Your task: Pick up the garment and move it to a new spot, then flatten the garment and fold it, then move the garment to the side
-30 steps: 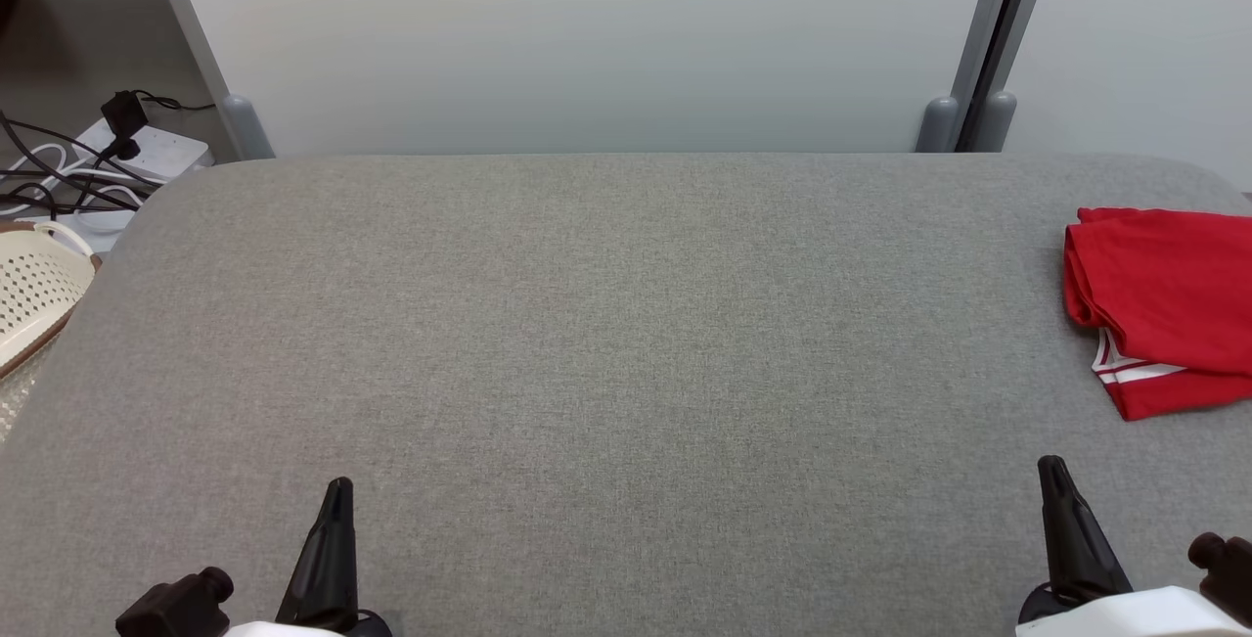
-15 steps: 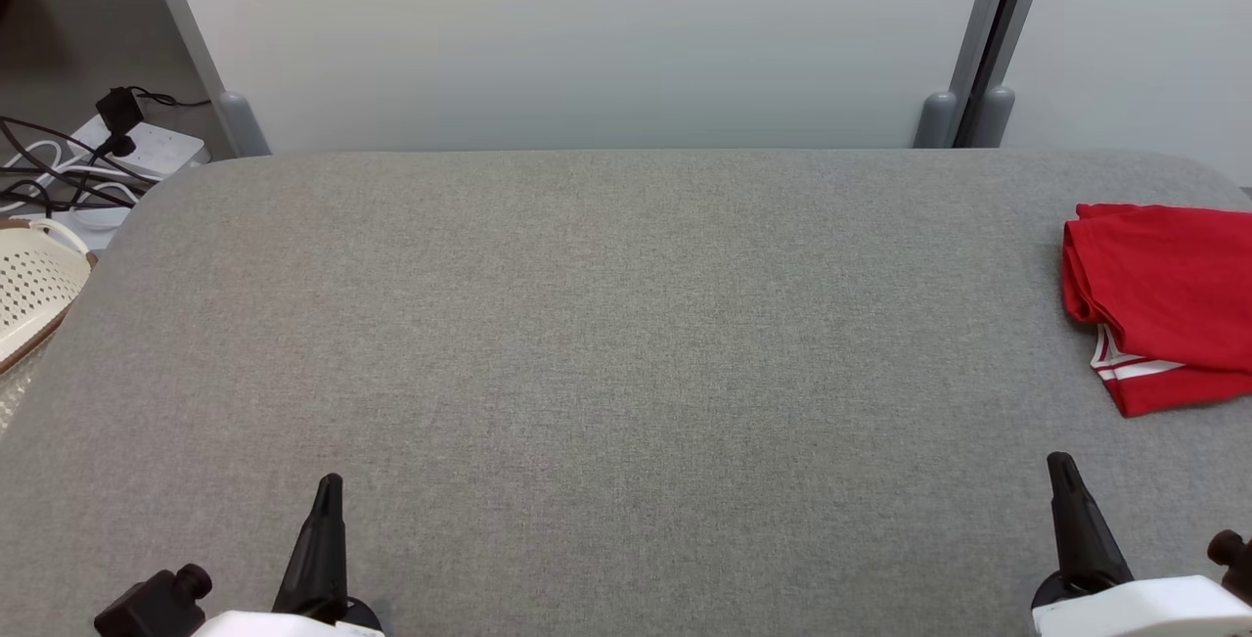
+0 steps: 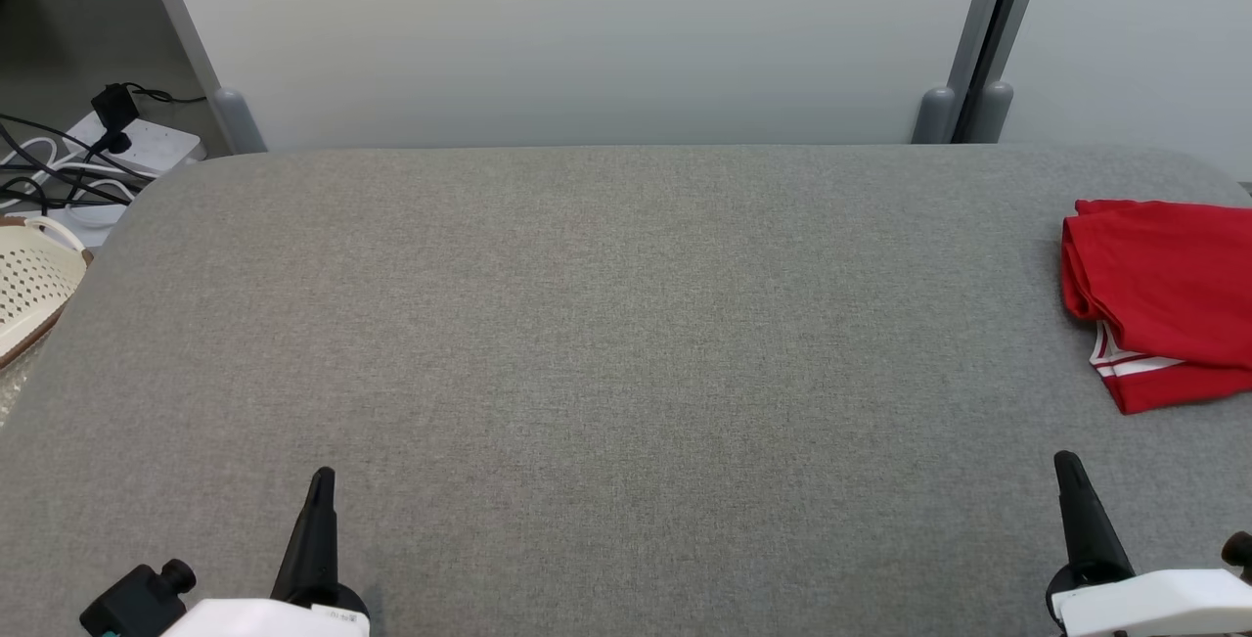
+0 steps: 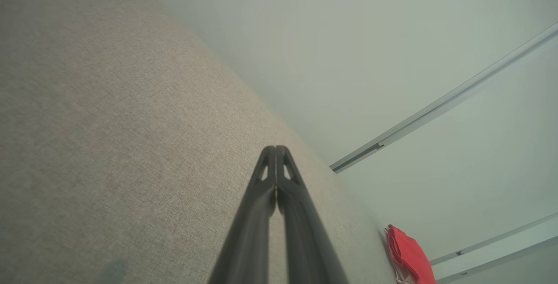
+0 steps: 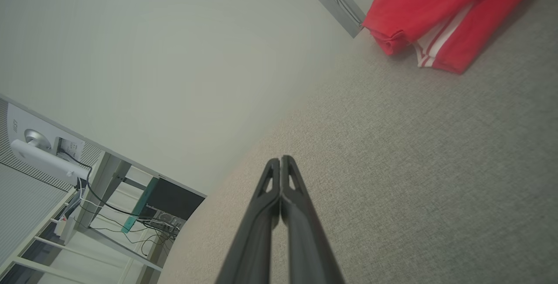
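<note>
No text, label, brand or number is readable. A small dark mark on the back of the white monitor (image 5: 22, 122) is too blurred to read.

The left gripper (image 4: 276, 149) is pointing out over the grey table (image 4: 109, 122), its two fingers pressing together with nothing between them; the red garment (image 4: 409, 255) is lying at the table's edge by the pale wall (image 4: 348, 48), well apart from the gripper.

Red garment (image 3: 1169, 285) with white stripes on a heathered grey table (image 3: 606, 324).
</note>
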{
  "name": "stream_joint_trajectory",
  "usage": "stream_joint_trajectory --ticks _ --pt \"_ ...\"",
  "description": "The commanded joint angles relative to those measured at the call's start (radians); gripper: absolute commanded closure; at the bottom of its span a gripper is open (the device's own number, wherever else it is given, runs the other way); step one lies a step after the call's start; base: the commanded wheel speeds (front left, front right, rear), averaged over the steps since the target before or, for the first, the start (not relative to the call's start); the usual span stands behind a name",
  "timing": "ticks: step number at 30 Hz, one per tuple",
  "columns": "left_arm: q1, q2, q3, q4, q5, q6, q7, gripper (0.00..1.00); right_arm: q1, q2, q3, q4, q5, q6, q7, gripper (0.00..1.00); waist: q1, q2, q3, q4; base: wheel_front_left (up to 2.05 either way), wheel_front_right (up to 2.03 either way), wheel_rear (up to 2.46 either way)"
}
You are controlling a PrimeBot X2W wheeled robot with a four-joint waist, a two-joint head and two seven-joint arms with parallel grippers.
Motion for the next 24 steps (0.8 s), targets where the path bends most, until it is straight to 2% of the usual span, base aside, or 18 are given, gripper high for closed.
stream_joint_trajectory --ticks 1,24 --pt "-0.065 0.013 0.027 -0.019 -0.040 -0.011 0.007 1.00 -0.053 -0.016 0.004 -0.022 0.039 0.000 0.011 1.00 0.0000 0.0000 0.001 0.000 0.00 0.00 0.00" --pt "-0.107 0.014 0.057 0.016 -0.285 -0.026 0.071 1.00 -0.084 -0.015 -0.023 0.004 0.283 0.000 0.074 1.00 0.0000 0.0000 0.010 -0.005 0.00 0.00 0.00"
